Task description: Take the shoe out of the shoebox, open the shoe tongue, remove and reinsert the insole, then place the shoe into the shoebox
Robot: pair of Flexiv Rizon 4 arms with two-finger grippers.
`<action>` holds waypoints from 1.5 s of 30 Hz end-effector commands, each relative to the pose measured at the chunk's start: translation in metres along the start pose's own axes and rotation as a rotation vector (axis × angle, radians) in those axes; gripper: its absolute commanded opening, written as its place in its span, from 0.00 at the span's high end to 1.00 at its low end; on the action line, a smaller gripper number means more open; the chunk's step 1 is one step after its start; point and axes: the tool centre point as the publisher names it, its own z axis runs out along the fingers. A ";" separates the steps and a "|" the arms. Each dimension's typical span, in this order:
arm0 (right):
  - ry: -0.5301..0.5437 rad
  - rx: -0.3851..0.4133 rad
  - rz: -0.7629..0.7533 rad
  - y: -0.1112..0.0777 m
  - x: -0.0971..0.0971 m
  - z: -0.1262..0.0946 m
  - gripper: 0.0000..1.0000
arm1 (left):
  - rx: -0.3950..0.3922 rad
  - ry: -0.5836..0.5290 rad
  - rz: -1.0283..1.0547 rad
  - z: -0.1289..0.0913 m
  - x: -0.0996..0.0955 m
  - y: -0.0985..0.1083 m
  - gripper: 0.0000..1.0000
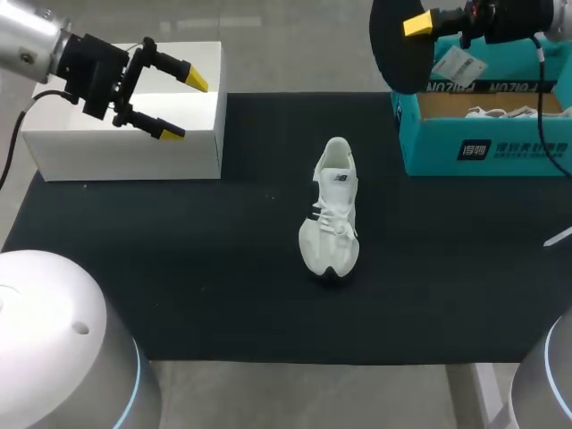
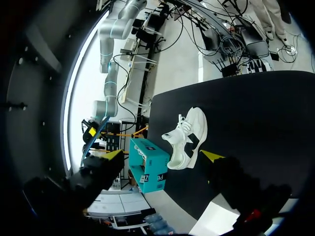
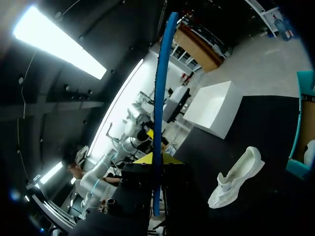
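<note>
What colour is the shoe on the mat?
The shoe is white with black accents; head view shows it best.

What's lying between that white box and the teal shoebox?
Only the white shoe, alone on the black mat, touching neither the white box nor the teal shoebox. The head view shows it best.

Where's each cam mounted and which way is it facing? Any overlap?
Head: above and behind, looking down on the mat; left gripper open near the white box, right gripper holding the insole.
Left wrist: looks out between its open fingers, across the mat at shoe and shoebox.
Right wrist: looks along the gripped insole's edge at shoe and white box.
Shared: all three see the shoe.
</note>
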 end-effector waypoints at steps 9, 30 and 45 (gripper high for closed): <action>0.000 0.002 0.000 0.001 -0.001 0.001 1.00 | 0.002 0.003 0.000 0.000 0.000 0.001 0.00; -0.095 -0.012 -0.140 0.019 -0.091 0.029 1.00 | 0.002 0.003 0.000 0.000 0.000 0.001 0.00; -0.168 -0.034 -0.156 0.010 -0.104 0.029 1.00 | 0.002 0.003 0.000 0.000 0.000 0.001 0.00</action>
